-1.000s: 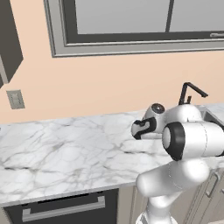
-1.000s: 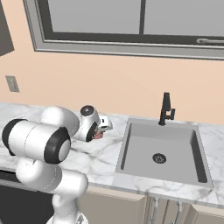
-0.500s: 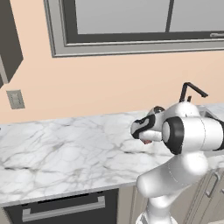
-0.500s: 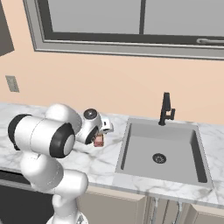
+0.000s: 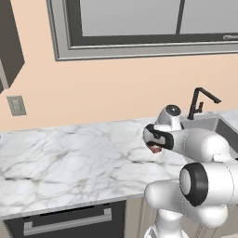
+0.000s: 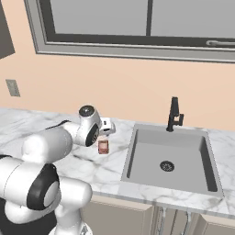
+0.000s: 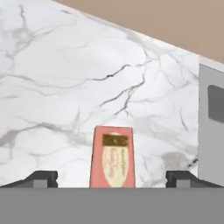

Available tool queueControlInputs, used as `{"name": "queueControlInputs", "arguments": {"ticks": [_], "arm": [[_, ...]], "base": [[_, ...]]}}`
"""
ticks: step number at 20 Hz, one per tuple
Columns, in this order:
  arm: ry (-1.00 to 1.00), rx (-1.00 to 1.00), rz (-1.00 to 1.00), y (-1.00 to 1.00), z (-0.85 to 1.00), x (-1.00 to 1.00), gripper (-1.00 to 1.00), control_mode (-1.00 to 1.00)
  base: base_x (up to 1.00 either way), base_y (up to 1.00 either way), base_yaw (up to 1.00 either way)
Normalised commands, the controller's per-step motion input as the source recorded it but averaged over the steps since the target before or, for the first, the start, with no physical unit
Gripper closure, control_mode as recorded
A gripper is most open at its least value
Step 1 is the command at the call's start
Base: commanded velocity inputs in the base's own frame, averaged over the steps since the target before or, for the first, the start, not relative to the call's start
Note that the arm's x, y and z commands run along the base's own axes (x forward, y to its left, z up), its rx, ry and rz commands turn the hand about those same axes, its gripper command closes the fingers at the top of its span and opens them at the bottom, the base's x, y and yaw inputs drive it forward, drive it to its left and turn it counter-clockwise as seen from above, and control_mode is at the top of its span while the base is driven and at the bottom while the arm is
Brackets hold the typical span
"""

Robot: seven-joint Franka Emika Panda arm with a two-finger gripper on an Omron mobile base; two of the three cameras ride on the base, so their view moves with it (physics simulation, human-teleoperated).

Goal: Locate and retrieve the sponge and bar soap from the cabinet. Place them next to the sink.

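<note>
The bar soap (image 7: 111, 155), a pinkish-red block with a printed label, rests on the marble counter just left of the sink (image 6: 130, 158). My gripper (image 7: 111, 177) hangs right over it, open, with one dark fingertip far out on each side and neither touching it. From the right base view the soap (image 6: 103, 147) sits under my gripper (image 6: 104, 139), a short way from the basin's left rim. In the left base view the soap (image 5: 155, 148) peeks out below my gripper (image 5: 156, 144). The sponge is out of view.
A black angular faucet (image 6: 174, 114) stands behind the basin. The marble counter (image 5: 69, 158) stretches wide to the left. A wall outlet (image 5: 16, 105) and a large window (image 5: 139, 23) are on the back wall. A dark panel (image 5: 9, 42) hangs at upper left.
My jaws have spread wide and let go of the bar soap, which now stands on the counter. The hand has shifted slightly towards the sink.
</note>
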Motion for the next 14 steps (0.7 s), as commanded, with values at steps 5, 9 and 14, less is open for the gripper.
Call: {"name": "queueControlInputs", "arguments": {"ticks": [5, 9, 14], "arm": [[0.18, 0.0, -0.02, 0.1, 0.72, -0.23, -1.0, -1.0], [0.07, 0.13, -0.06, -0.1, 0.55, -0.43, -1.0, -1.0], [-0.16, 0.09, -0.01, -0.1, 0.26, -0.76, -1.0, -1.0]], "base": [[0.0, 0.0, 0.0], [0.0, 0.0, 0.0], [0.0, 0.0, 0.0]]}}
